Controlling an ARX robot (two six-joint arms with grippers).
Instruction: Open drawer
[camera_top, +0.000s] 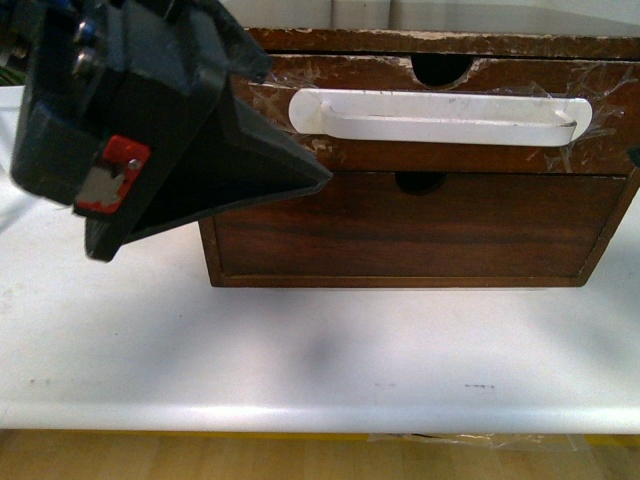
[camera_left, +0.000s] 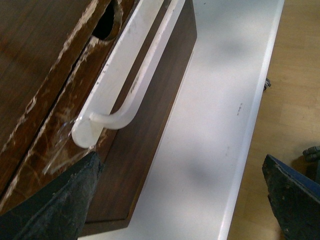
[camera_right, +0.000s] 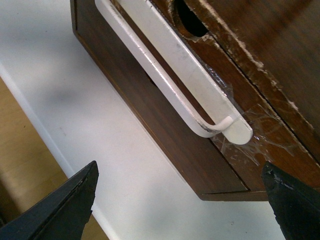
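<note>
The drawer (camera_top: 400, 150) is the upper one of a small dark brown wooden chest, with a semicircular notch (camera_top: 440, 68) in its chipped top edge. A long white handle (camera_top: 440, 115) is taped across its front. Its front looks about level with the front below it. My left gripper (camera_top: 200, 190) is open and empty, close to the camera before the handle's left end. In the left wrist view the handle (camera_left: 130, 75) ends just past one finger (camera_left: 75, 200). My right gripper (camera_right: 180, 200) is open and empty, a little short of the handle's right end (camera_right: 175, 65).
A plain-fronted lower drawer (camera_top: 410, 225) sits under the handled one. The chest stands on a white table (camera_top: 300, 350), whose front edge runs along the bottom of the front view with wooden floor (camera_top: 200, 455) beyond it.
</note>
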